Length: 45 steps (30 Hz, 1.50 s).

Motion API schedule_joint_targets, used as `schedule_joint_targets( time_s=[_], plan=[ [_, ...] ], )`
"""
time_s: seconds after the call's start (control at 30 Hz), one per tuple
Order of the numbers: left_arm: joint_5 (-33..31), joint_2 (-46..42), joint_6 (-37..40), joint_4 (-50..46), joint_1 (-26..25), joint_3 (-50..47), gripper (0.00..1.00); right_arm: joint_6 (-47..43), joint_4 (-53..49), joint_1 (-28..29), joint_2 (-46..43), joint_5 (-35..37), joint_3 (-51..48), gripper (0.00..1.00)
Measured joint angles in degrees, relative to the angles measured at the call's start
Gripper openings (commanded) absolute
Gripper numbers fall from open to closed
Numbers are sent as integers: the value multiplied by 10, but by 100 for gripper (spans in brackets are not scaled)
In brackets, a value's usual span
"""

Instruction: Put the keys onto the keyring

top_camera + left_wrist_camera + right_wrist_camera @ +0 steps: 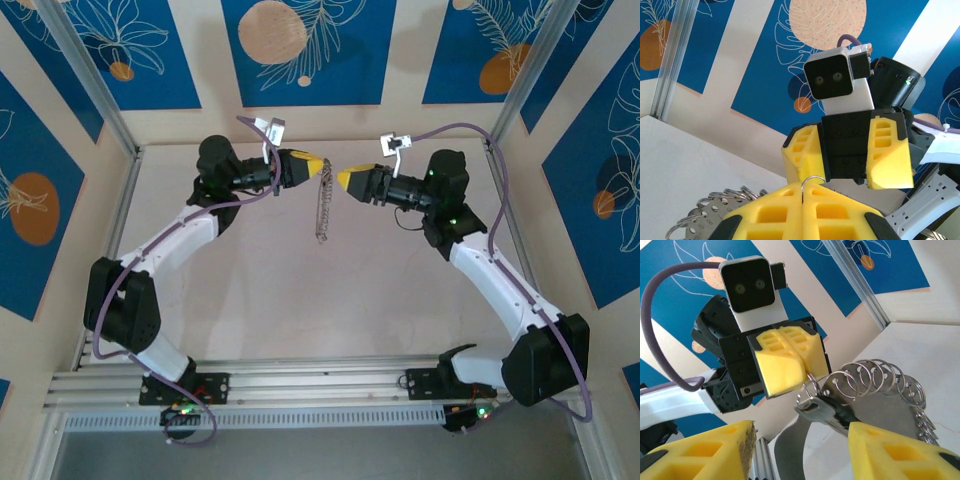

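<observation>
- Left gripper (320,168): its jaws are clenched on the top of the keyring (322,208). A thin wire loop is pinched in the seam between the yellow pads (770,210).
- Keyring: you will find it hanging from those jaws as a silvery string of coiled rings. It hangs over the middle of the bench (300,310), toward the far edge. Whether its lower end touches the bench cannot be told.
- Right gripper (343,180): it faces the left one tip to tip, just beside the keyring's top. Its jaws are released, with nothing between them.
- A silvery piece (826,412) with a dark part sits at the keyring's upper end. You cannot tell what it is.
</observation>
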Motion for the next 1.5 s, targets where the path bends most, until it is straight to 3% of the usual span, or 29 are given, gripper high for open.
schedule_joint_targets(
  time_s=[0.33,0.67,1.07,1.17,1.5],
  plan=[
    [0,0,16,-13,-4,0,0,-2,-21,16,25,42,41,45],
    [-2,0,31,-30,-5,0,0,-17,-54,21,46,48,57,0],
    [-6,-2,31,-41,-7,0,0,-26,-69,18,35,51,43,0],
    [-6,-3,31,-41,-7,0,0,-26,-67,17,35,49,40,6],
    [-6,-3,31,-41,-8,0,0,-17,-49,17,35,26,21,2]
  ],
)
